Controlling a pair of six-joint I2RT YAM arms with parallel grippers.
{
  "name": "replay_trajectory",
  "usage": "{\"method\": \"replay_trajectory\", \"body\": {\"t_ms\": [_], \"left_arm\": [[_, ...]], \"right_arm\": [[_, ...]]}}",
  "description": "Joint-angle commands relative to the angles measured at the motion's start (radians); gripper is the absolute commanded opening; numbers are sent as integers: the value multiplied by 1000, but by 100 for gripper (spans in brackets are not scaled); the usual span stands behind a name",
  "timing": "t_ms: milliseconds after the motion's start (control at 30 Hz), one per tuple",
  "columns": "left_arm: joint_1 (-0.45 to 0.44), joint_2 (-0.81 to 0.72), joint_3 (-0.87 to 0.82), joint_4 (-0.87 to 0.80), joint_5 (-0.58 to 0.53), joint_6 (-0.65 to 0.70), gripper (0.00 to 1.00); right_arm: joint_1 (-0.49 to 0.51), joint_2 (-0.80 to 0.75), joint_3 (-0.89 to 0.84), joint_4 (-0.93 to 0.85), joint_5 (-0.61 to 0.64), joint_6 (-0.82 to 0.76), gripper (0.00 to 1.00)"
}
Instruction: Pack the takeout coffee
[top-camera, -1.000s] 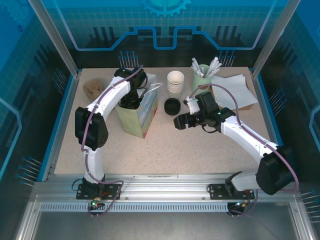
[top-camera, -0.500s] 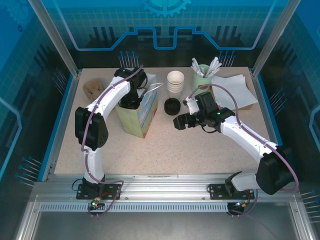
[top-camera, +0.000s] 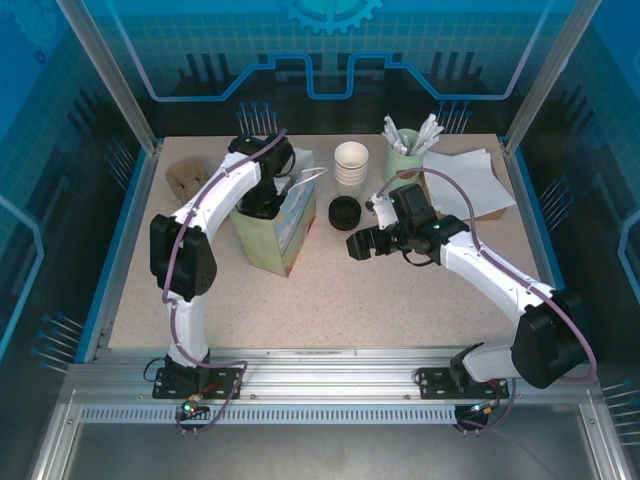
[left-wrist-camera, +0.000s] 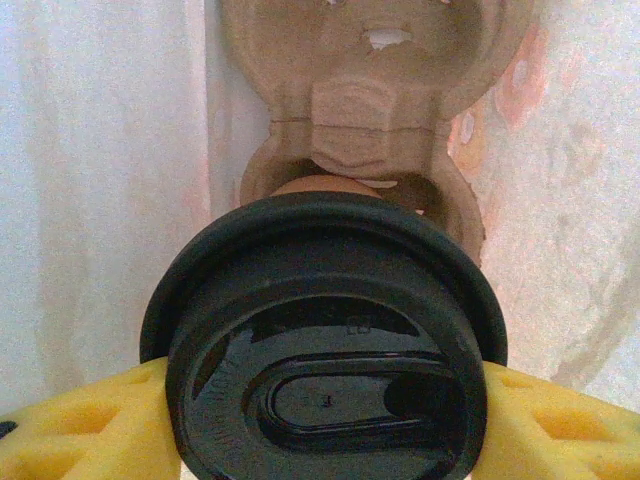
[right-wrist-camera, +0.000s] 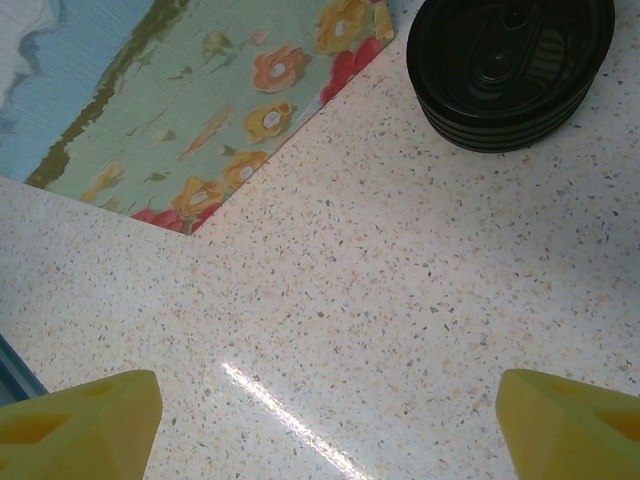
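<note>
One socket of the pulp carrier (left-wrist-camera: 370, 120) sits just beyond the left tool (left-wrist-camera: 320, 430), which grasps the takeout coffee (left-wrist-camera: 325, 340), so lower it straight and level; the right tool (right-wrist-camera: 320, 420) hangs released.

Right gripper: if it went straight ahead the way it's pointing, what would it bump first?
The right gripper would probably hit bare table, between the flowered bag and the stack of black lids; depth is unclear.

speckled beige tabletop (top-camera: 380, 300), translucent blue panel walls (top-camera: 420, 50), aluminium rail (top-camera: 330, 385) along near edge
</note>
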Motion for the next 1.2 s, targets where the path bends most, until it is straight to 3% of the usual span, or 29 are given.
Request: {"method": "replay_trajectory", "body": {"t_ms": [0, 367, 1167], "left_arm": [[-6, -25, 36, -37, -12, 2, 41], [-7, -14, 5, -13, 48, 14, 41], [-5, 17, -27, 17, 37, 15, 41]], "right_arm": [[17, 7, 7, 3, 1, -13, 88], [19, 6, 3, 2, 4, -13, 88], [20, 4, 4, 1, 4, -13, 88]]}}
